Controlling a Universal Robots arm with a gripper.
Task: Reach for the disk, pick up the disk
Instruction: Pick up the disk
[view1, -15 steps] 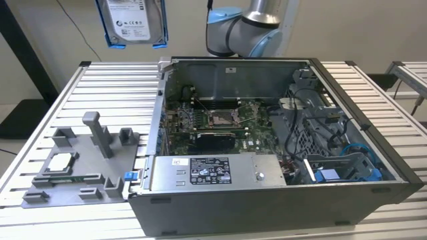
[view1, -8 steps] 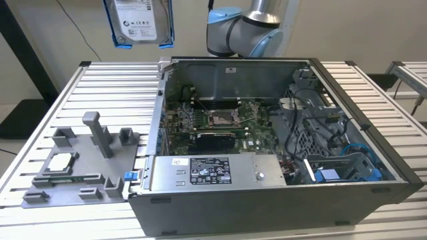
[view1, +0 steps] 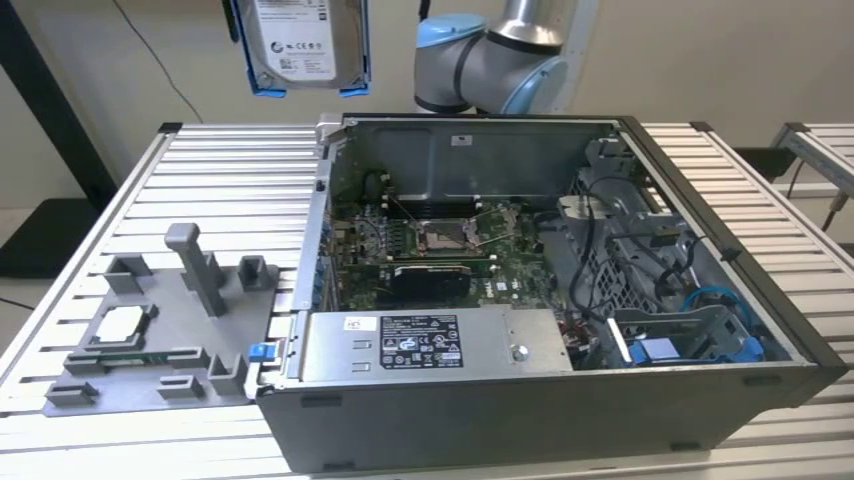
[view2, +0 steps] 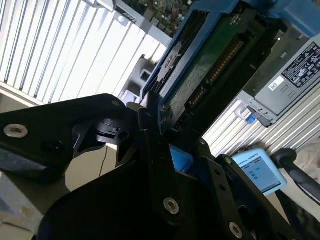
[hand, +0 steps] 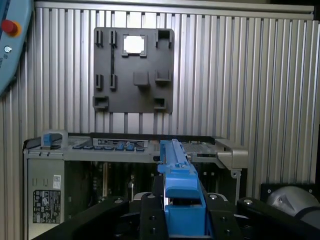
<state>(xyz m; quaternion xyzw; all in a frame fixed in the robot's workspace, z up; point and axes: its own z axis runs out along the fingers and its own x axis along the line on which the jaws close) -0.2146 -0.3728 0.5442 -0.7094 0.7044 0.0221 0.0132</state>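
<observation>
Where the disk (view1: 307, 45) hangs against the top edge of the exterior view, left of centre, it stands upright with its white label facing the camera and the blue ends of its frame at its two lower corners; it touches neither the slatted table (view1: 227, 170) nor the open computer case (view1: 534, 410), and its upper part is cut off by the frame edge. The robot arm (view1: 487, 60) shows at upper centre, just to the exterior view's right of the disk. In the first wrist view the gripper (hand: 183, 207) is clenched on the disk (hand: 175, 160); the black fingers (hand: 150, 210) press on either side of the blue frame, and the drive is seen edge-on, running away from the camera over the case below. In the second wrist view the green circuit-board face of the disk (view2: 210, 65) extends outward from the clamping fingers (view2: 150, 135), with blue plastic showing between them.

In the exterior view's lower left the grey fixture plate (view1: 80, 395) lies on the table beside the case, with the small square chip (view1: 123, 322) seated in it, well apart from the disk; inside the case the motherboard (view1: 427, 240) sits at centre, the power supply (view1: 427, 345) lies along the near wall, and a blue bracket (view1: 667, 350) rests at lower right.
</observation>
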